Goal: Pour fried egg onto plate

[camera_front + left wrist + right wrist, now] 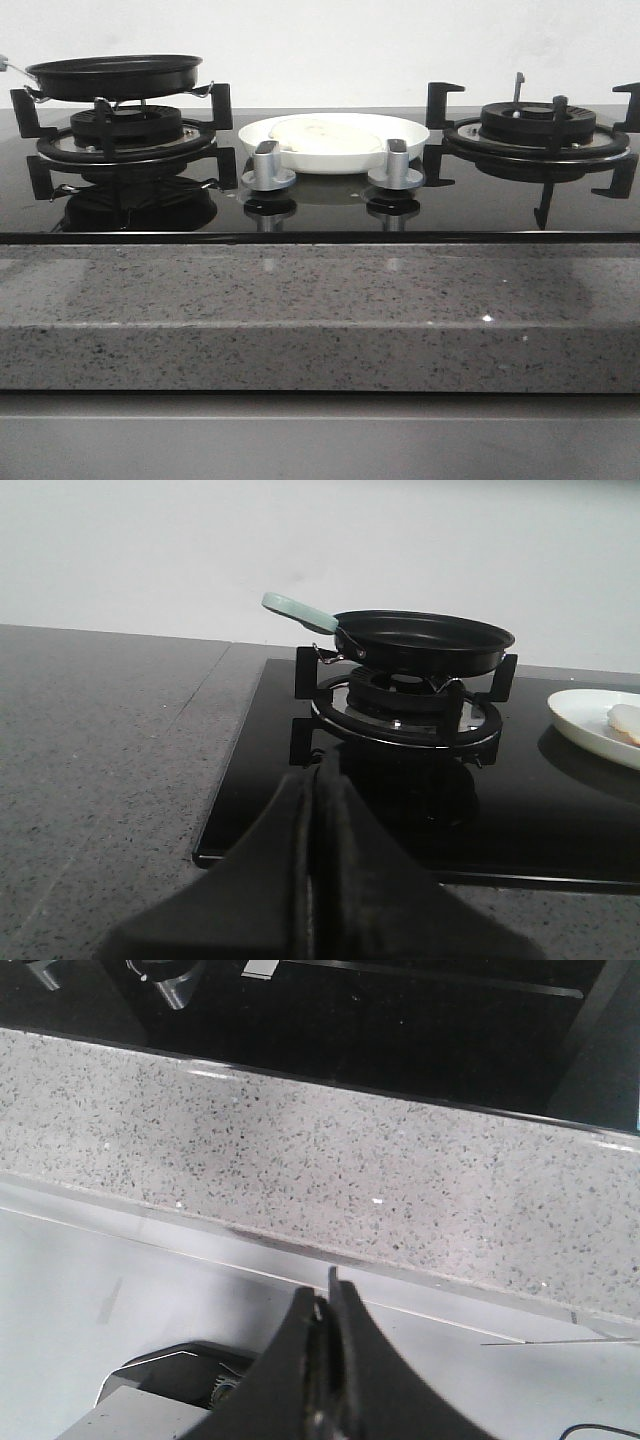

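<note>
The fried egg [325, 135] lies flat in the white plate [410, 133] at the middle back of the stove, between the two burners. In the left wrist view the plate [585, 720] and an edge of the egg [625, 721] show at the right. The black frying pan [115, 75] sits empty on the left burner; its pale green handle [297, 609] points left. My left gripper [318, 775] is shut and empty, low in front of the left burner. My right gripper [326, 1295] is shut and empty, near the counter's front edge. Neither gripper shows in the front view.
Two silver knobs [268, 167] [396, 165] stand in front of the plate. The right burner [538, 130] has black grate prongs. A speckled grey stone counter [320, 310] runs along the front and to the left of the black glass hob [560, 810].
</note>
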Tool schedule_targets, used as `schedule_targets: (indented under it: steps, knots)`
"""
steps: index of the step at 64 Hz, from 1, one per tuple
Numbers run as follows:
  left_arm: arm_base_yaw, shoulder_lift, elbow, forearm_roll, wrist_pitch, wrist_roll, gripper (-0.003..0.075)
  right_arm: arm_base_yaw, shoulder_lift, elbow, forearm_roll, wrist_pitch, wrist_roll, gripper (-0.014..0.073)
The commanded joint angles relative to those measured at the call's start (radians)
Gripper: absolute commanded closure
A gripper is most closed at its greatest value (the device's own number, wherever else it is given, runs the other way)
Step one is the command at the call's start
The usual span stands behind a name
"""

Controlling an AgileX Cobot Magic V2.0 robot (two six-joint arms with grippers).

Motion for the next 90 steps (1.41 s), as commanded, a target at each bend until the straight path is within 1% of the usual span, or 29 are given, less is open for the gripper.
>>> schedule_targets:
  steps: [1, 55, 58, 61, 67, 74, 81, 90]
  knots:
    - [-0.008, -0.022, 0.007, 0.0, -0.076, -0.011, 0.0739, 0.0, 0.0, -0.027, -0.009, -0.05, -0.012, 0.0663]
    - [-0.008, -0.02, 0.007, 0.0, -0.076, -0.011, 0.0739, 0.0, -0.008, -0.023, -0.018, -0.061, -0.012, 0.0663]
    - [-0.008, -0.02, 0.007, 0.0, -0.076, -0.011, 0.0739, -0.004, -0.021, -0.014, -0.051, -0.087, -0.012, 0.0663]
    - [-0.008, -0.02, 0.007, 0.0, -0.076, -0.011, 0.0739, -0.025, -0.042, 0.011, -0.07, -0.143, -0.012, 0.0663]
    - [-0.008, -0.02, 0.007, 0.0, -0.076, -0.011, 0.0739, -0.078, -0.125, 0.099, -0.065, -0.308, -0.018, 0.0662]
    - [-0.008, -0.02, 0.007, 0.0, -0.076, -0.011, 0.0739, -0.135, -0.24, 0.237, -0.065, -0.476, -0.089, 0.0662]
    - [-0.008, -0.02, 0.007, 0.0, -0.076, -0.011, 0.0739, -0.198, -0.353, 0.362, -0.058, -0.577, -0.132, 0.0662]
    - [-0.008, -0.02, 0.007, 0.0, -0.076, -0.011, 0.0739, -0.262, -0.479, 0.509, -0.051, -0.683, -0.132, 0.0662]
